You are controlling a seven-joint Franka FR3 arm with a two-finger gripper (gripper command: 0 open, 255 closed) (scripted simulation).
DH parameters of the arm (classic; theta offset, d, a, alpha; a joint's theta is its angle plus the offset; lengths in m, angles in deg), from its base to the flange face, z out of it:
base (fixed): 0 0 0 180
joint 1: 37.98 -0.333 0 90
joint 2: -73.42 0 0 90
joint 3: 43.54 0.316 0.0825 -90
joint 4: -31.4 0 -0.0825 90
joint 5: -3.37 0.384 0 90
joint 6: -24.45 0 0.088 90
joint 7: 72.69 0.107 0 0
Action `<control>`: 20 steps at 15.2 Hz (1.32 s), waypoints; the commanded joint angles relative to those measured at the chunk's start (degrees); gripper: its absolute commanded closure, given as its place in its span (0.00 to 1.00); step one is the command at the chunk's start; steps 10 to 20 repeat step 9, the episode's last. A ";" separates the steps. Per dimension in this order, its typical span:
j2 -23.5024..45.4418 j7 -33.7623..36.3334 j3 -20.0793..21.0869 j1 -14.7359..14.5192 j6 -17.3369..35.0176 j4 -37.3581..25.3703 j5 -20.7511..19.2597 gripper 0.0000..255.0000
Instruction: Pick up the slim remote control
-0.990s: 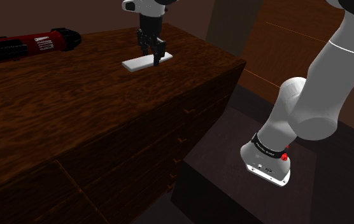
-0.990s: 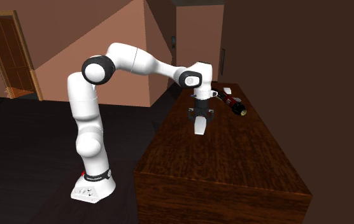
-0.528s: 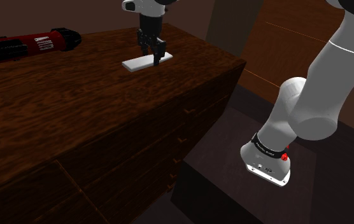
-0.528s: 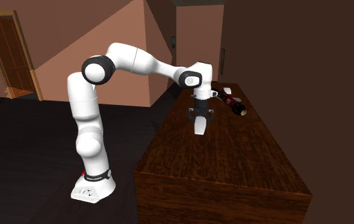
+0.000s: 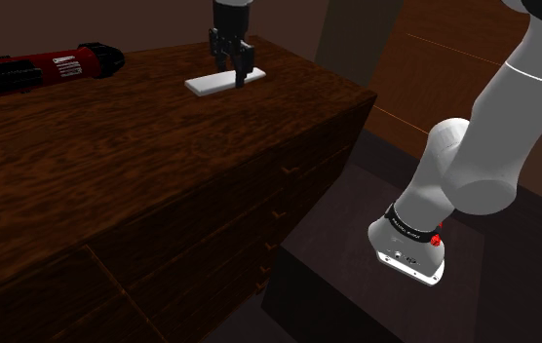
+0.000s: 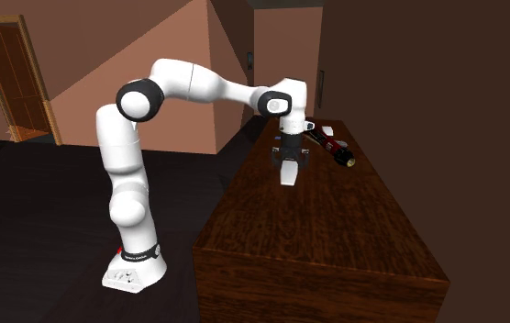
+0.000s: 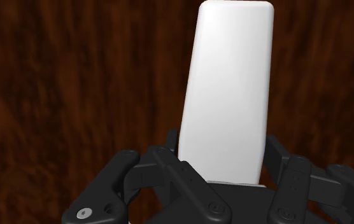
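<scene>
Gripper (image 5: 235, 74) points straight down over the dresser top (image 5: 152, 156), fingers (image 7: 163, 165) pinched onto the near end of the slim remote control (image 7: 230, 95), one on each long edge. The remote is plain white, a flat rounded bar that sticks out past the fingertips with the dark wood grain behind it. In the shoulder view the remote (image 5: 206, 85) lies roughly level near the far part of the dresser, its long side running toward that view's left from the gripper. Cannot tell from the pictures whether it clears the wood or rests on it.

In the second exterior view the gripper (image 6: 289, 165) hangs vertical with the remote (image 6: 288, 176) at its tips, above the dresser (image 6: 336, 229) near its left edge in that view. The wrist joint (image 6: 276, 101) sits right above the hand. The forearm runs from it up and to that view's left to the dark elbow joint (image 6: 138, 99). From there the white lower link drops nearly upright to the arm base (image 6: 134, 271) on the dark box-like stand.

A red and black cylinder (image 5: 40, 68) with a white label lies on the dresser, well apart from the remote, toward the shoulder view's left. Drawer fronts (image 5: 259, 224) face the stand (image 5: 337, 292). A brown door (image 6: 10, 73) stands at the second exterior view's left.
</scene>
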 commanded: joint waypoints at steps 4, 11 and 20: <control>-0.26 0.08 0.01 -0.01 -4.03 -3.77 -0.05 1.00; -0.17 0.10 0.00 -0.01 -6.48 -6.31 -0.04 1.00; -0.17 0.10 0.00 -0.01 -6.48 -6.31 -0.04 1.00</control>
